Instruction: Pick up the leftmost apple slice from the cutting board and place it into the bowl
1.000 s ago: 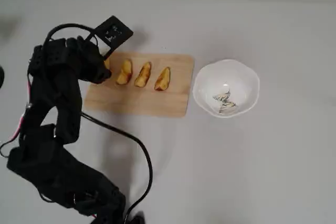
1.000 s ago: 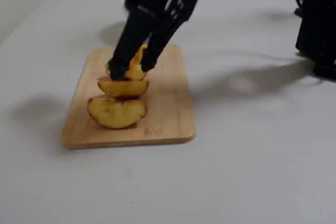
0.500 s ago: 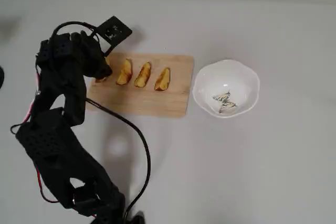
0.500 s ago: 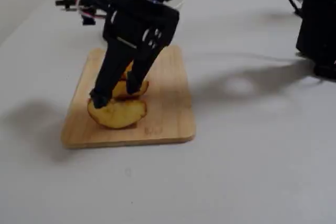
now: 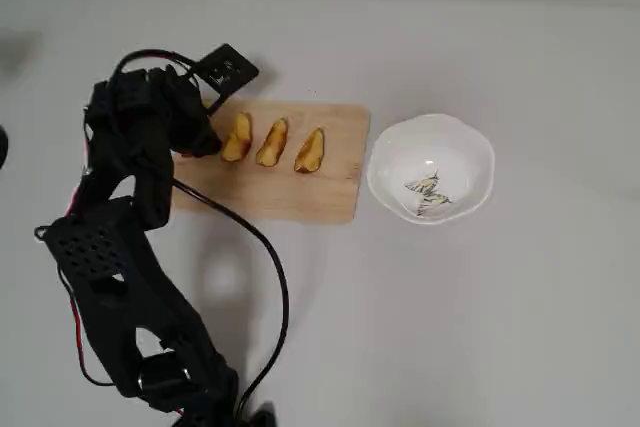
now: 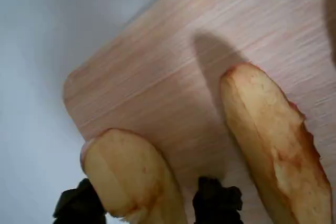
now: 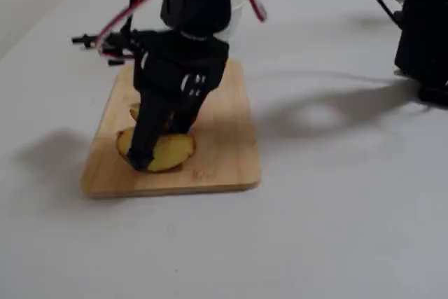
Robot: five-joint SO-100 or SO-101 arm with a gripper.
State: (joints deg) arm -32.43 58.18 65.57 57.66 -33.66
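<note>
**A:** Wrist view, bottom edge: gripper [image 6: 149, 203] spread, one fingertip [image 6: 80, 205] left of the leftmost apple slice [image 6: 131, 179], the other to its right. Straddling, not pinching yet. Second slice [image 6: 273, 145] just beside, at right.

**B:** Same from the fixed view, slice [image 7: 166, 152] sitting at the near end of the cutting board [image 7: 231, 152]. Best to close gently across the narrow width, keep clear of the neighbour, lift straight up.

**A:** Then over to the bowl [image 5: 470, 137], right of the board in the overhead view. Empty so far.
</note>
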